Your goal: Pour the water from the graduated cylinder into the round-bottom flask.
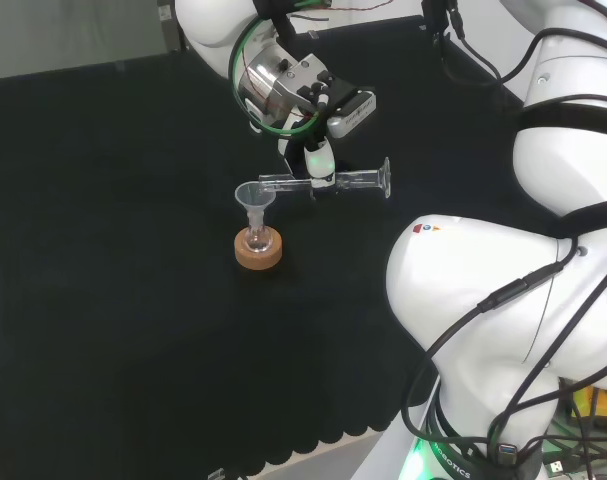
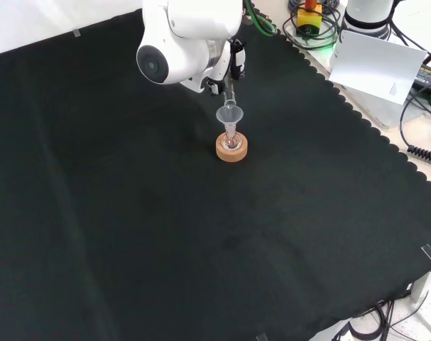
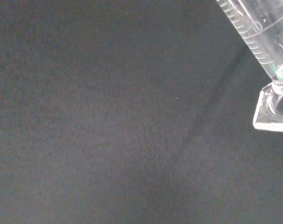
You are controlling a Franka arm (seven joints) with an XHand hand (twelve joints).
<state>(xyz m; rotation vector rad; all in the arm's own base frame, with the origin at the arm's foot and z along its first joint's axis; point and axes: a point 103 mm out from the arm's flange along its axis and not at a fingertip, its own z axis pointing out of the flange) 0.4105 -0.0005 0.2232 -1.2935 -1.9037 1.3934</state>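
**Cylinder tipped flat over the funnel**

In your head view the hand point(image 1: 320, 160) sits just past centre at about 12 o'clock, its fingers curled round the graduated cylinder point(image 1: 333, 182). The cylinder lies close to level in the air above the worktop point(image 1: 113, 300): its foot points toward 3 o'clock, its mouth toward 9 o'clock. That mouth sits at the rim of a clear funnel point(image 1: 254, 197), touching it or just above; you cannot tell which.

The funnel stands upright in the neck of the round-bottom flask point(image 1: 257, 240), which rests in a cork ring point(image 1: 258, 251) on the black cloth, at about 7 o'clock from the hand.

In your front view the funnel, flask and cork ring point(image 2: 231, 148) stack up just above centre. The arm's white link point(image 2: 183, 42) with its grey cap stands at 11 o'clock from them and covers most of the hand.

In the wrist view the cylinder's graduated wall and its flat foot point(image 3: 272, 109) show close up against the cloth. Water level in cylinder or flask: cannot tell.
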